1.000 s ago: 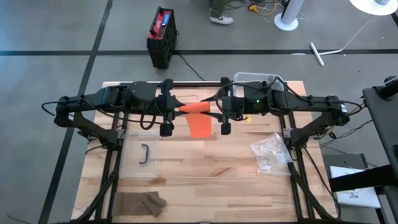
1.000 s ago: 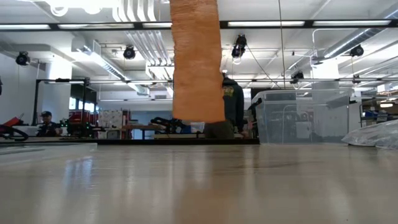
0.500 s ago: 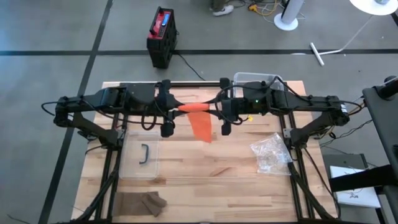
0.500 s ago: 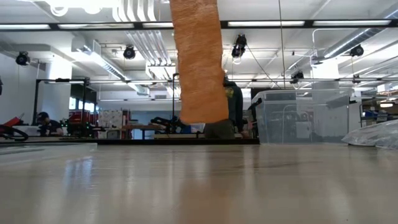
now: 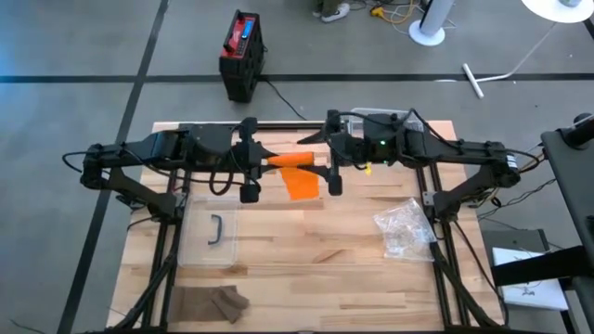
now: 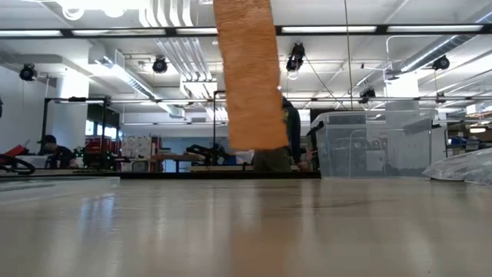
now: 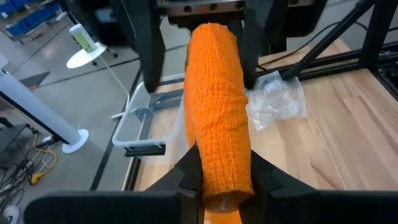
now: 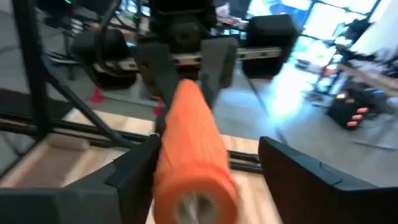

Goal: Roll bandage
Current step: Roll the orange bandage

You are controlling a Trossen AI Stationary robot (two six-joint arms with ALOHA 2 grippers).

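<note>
Looking for writing, I can make out nothing readable on anything at the table. Held up in the air over the middle of the wooden table (image 5: 278, 246) is the orange bandage (image 5: 290, 160), a crinkly, gauze-like weave wound into a thick roll, with a loose flat tail hanging down from it; from table height that tail (image 6: 250, 73) dangles clear of the tabletop. The left gripper (image 7: 219, 177) is clenched on one end of the roll, its dark fingers (image 7: 188, 171) pressing in on both sides of the fabric. The right gripper (image 8: 208, 171) faces it from the other side, its fingers (image 8: 134, 165) spread wide either side of the roll's other end; one looks close against the fabric, the other stands clearly off it, so it has no grip. A crumpled clear plastic bag (image 5: 404, 229) lies on the table's right part, and a clear plastic bin (image 5: 380, 119) sits at the far edge behind the right arm.
</note>
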